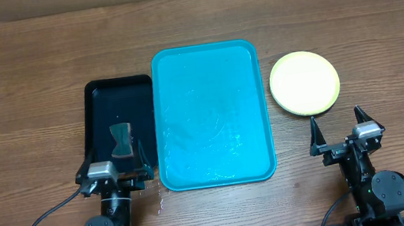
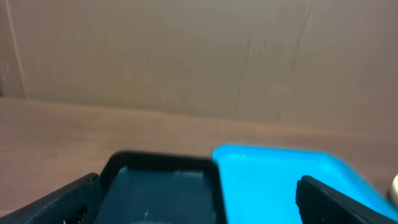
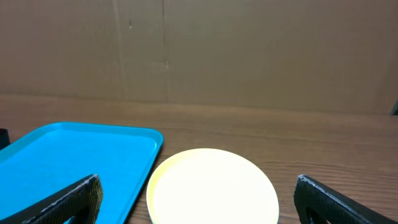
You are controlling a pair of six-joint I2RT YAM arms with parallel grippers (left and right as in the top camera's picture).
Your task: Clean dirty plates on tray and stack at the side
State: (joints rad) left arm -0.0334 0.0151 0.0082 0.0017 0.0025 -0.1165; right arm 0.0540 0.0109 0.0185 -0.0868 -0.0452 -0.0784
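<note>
Looks done to me: turquoise rectangular plastic tray (image 1: 212, 112) bare, round yellow-green plastic plate (image 1: 304, 82) beside its right edge; my left gripper (image 2: 198, 202) and right gripper (image 3: 205, 202) spread wide, empty.

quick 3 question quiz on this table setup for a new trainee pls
1. Fill in the blank: the dark teal, sponge-like block lies in the small ____ rectangular plastic tray.
2. True or false: a plate lies on the large turquoise-blue rectangular plastic tray.
3. Pick one: the round pale yellow-green plastic plate sits
A) in the small tray
B) on the brown wooden table, to the right of the turquoise-blue tray
C) on the turquoise-blue tray

Key: 1 black; 2 false, the tray has nothing on it; 3 B.
</note>
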